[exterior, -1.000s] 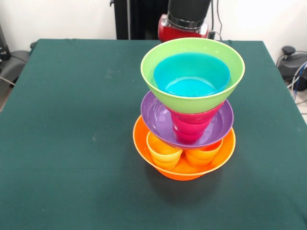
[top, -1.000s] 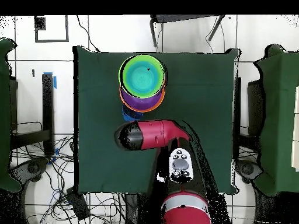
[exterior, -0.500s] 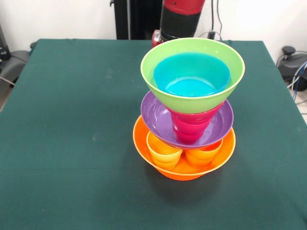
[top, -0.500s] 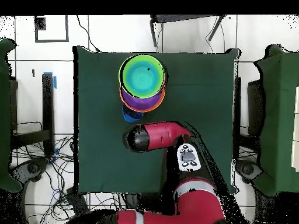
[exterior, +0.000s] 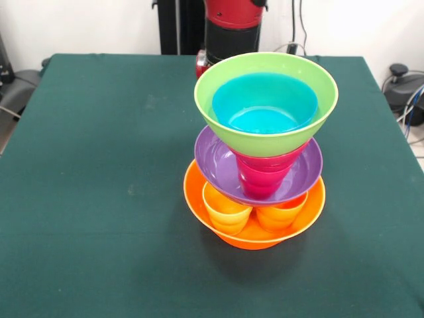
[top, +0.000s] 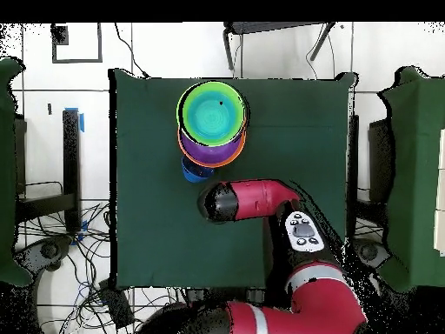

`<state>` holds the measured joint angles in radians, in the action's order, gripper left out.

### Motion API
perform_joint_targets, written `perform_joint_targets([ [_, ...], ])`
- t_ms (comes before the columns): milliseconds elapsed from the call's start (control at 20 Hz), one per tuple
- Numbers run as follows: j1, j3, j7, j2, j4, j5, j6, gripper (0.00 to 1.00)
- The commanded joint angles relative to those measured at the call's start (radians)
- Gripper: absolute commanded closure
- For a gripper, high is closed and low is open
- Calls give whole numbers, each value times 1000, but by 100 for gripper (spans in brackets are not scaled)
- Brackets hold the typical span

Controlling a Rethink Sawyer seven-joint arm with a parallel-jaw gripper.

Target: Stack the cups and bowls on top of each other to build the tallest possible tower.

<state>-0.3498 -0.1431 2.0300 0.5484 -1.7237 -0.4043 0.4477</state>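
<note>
- A tower (exterior: 260, 152) of glossy plastic bowls and cups stands on a dark green table (exterior: 99, 199), a little toward the right side in the front view.
- Its base is a large orange bowl (exterior: 255, 233) resting directly on the cloth.
- Inside the orange bowl sit a yellow cup (exterior: 226, 209) and, just beside it, an orange cup (exterior: 281, 213), both upright.
- A purple bowl (exterior: 218, 165) rests on those two cups.
- A red cup (exterior: 265, 173) stands upright in the purple bowl.
- A lime green bowl (exterior: 265, 136) sits on the red cup, slightly tilted, its rim the widest part of the top.
- A light blue bowl (exterior: 265, 103) is nested inside the lime green one.
- In the overhead view, a dark blue bowl (top: 195, 170) shows on the table just beside the tower, between it and the arm.
- The red and black robot arm (top: 252, 201) reaches over the table near the tower, apart from it.
- The gripper itself is hidden by the arm's end in the overhead view and by the tower in the front view, so whether its fingers are apart or together cannot be told.
</note>
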Motion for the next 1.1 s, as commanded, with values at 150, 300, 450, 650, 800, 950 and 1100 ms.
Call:
perform_joint_targets([
  [150, -73, -168, -232, -55, 108, -113, 43, 0],
  [300, -85, -176, -224, -84, 140, -134, 32, 0],
  [450, -100, -180, -222, -100, 163, -160, 24, 0],
  [650, -124, -196, -237, -131, 196, -186, 24, 0],
  [800, -135, -206, -242, -143, 209, -203, 27, 0],
  [950, -148, -216, -244, -156, 220, -220, 31, 0],
  [1100, -164, -227, -253, -164, 232, -237, 41, 0],
])
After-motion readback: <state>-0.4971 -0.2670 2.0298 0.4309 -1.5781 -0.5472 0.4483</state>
